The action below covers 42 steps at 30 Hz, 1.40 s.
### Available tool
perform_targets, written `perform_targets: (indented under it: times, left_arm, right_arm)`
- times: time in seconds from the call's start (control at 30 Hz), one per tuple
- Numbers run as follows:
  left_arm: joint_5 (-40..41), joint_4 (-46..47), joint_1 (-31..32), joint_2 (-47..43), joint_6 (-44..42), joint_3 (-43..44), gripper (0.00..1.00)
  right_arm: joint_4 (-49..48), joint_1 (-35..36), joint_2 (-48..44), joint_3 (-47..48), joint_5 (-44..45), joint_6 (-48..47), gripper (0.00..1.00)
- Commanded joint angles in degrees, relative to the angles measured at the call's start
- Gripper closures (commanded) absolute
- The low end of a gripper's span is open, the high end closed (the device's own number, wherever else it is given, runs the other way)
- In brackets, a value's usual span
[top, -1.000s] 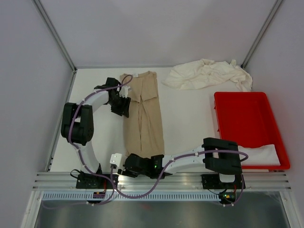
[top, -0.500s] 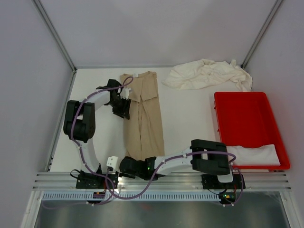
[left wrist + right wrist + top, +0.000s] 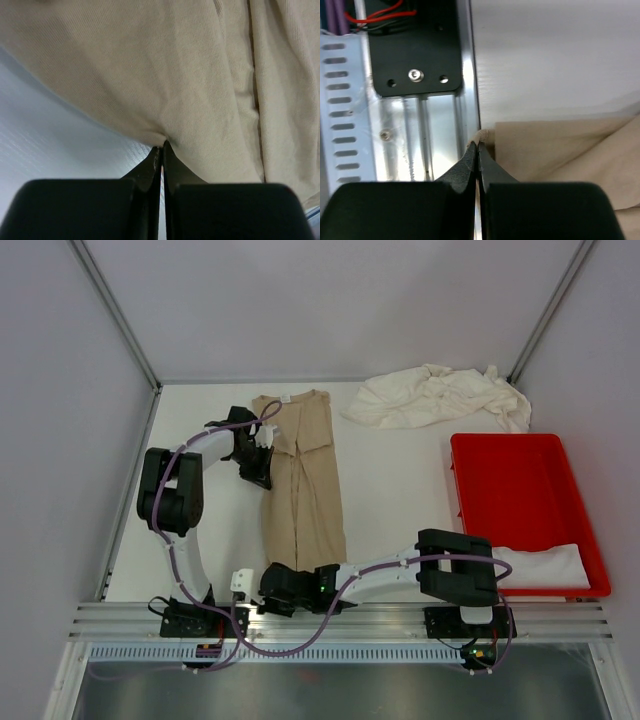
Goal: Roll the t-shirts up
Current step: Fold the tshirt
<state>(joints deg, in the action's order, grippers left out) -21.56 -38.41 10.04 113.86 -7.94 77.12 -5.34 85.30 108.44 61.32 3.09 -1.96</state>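
A tan t-shirt (image 3: 302, 475) lies folded into a long strip down the table's left half. My left gripper (image 3: 262, 472) is shut on its left edge, pinching a fold of the tan t-shirt (image 3: 200, 80) at the tips of the left gripper (image 3: 162, 146). At the near edge my right gripper (image 3: 272, 585) is shut on the hem corner of the tan t-shirt (image 3: 560, 150), which pokes out between the tips of the right gripper (image 3: 478, 145). A cream-white t-shirt (image 3: 440, 397) lies crumpled at the back right. Another white t-shirt (image 3: 545, 566) lies flat in the red tray.
The red tray (image 3: 520, 490) stands at the right side of the table. A metal rail (image 3: 420, 130) runs along the near table edge just beside my right gripper. White walls enclose the table on three sides.
Both grippers have closed onto the tan t-shirt's cloth. The right arm's elbow shifted slightly; the left gripper edged in onto the shirt's left edge.
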Motion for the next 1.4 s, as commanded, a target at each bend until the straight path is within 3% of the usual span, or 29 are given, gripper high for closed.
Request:
perform_targets:
  times: [0.0,0.2,0.5,0.6,0.63,0.73,0.8,0.93,1.2,1.37]
  left_arm:
    - [-0.06,2.2,-0.02,0.75,-0.32,2.16,0.98]
    - [0.9,3.17,-0.02,1.01,-0.84,2.24,0.98]
    - [0.73,3.17,-0.02,0.13,-1.72,0.93,0.98]
    - [0.03,2.99,-0.02,-0.4,-1.99,0.66,0.98]
    - [-0.15,2.99,-0.02,-0.74,-2.16,0.49,0.97]
    - [-0.76,2.82,-0.02,-1.45,-2.34,0.05,0.8]
    - [-1.29,2.56,-0.02,-2.59,-2.51,-0.3,0.65]
    - [-2.87,2.12,-0.02,-6.8,-2.86,-1.71,0.54]
    - [-7.18,-3.33,-0.02,-21.12,-6.46,-5.57,0.52]
    - [-8.58,-8.6,-0.02,-35.44,-13.49,-10.49,0.52]
  right_arm:
    - [-1.25,0.31,-3.68,-0.94,-10.54,-1.21,1.0]
    - [-2.91,0.22,-3.24,-2.78,-15.57,-0.77,1.0]
    - [-4.23,-0.75,-2.54,-2.78,-13.81,0.99,0.91]
    - [-4.32,-0.92,-2.36,-2.35,-13.46,1.43,0.75]
    - [-4.32,-1.01,-2.36,-2.17,-13.2,1.69,0.62]
    - [-4.41,-1.18,-2.88,-1.64,-12.76,3.26,0.55]
    - [-4.5,-1.45,-4.02,-0.86,-12.59,4.24,0.54]
    - [-5.9,-2.06,-9.47,-1.9,-13.37,6.34,0.54]
    - [-4.5,-6.45,-21.6,-10.68,-12.5,14.43,0.58]
    - [-7.22,-10.23,-25.03,-16.4,-10.31,19.97,0.62]
